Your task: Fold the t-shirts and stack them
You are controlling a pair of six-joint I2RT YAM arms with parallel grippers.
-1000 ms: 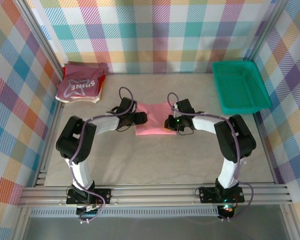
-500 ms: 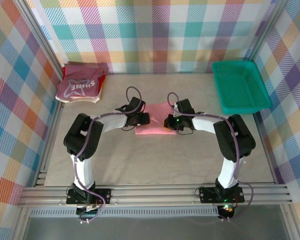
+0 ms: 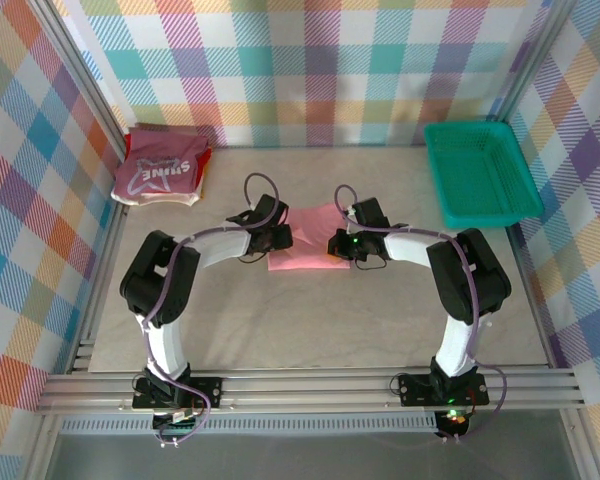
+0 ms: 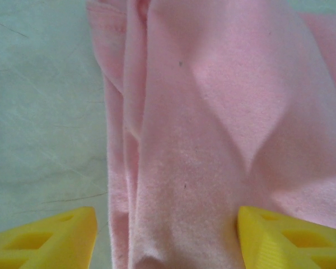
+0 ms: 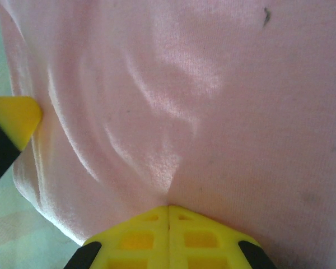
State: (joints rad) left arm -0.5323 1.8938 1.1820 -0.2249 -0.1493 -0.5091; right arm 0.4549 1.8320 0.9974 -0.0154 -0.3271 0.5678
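Observation:
A folded salmon-pink t-shirt (image 3: 308, 242) lies mid-table between both grippers. My left gripper (image 3: 279, 238) is at its left edge, open. In the left wrist view its yellow fingers (image 4: 50, 242) straddle the shirt's layered edge (image 4: 213, 140), one over the table and one over the cloth. My right gripper (image 3: 339, 244) is at the shirt's right edge, its jaws shut together (image 5: 169, 232) with the pink cloth (image 5: 201, 101) puckering into their tip. A dark pink t-shirt with white lettering (image 3: 160, 176) tops a stack of folded shirts at the back left.
A green mesh basket (image 3: 480, 172) stands at the back right. Plaid walls close in the back and both sides. The pale table (image 3: 310, 320) stretches in front of the shirt. In the right wrist view the other gripper's yellow finger (image 5: 14, 117) pokes in at the left.
My left arm swung a little toward the shirt and eased back, so its gripper sits at the shirt's left edge almost as before. The right gripper and the shirt have not moved.

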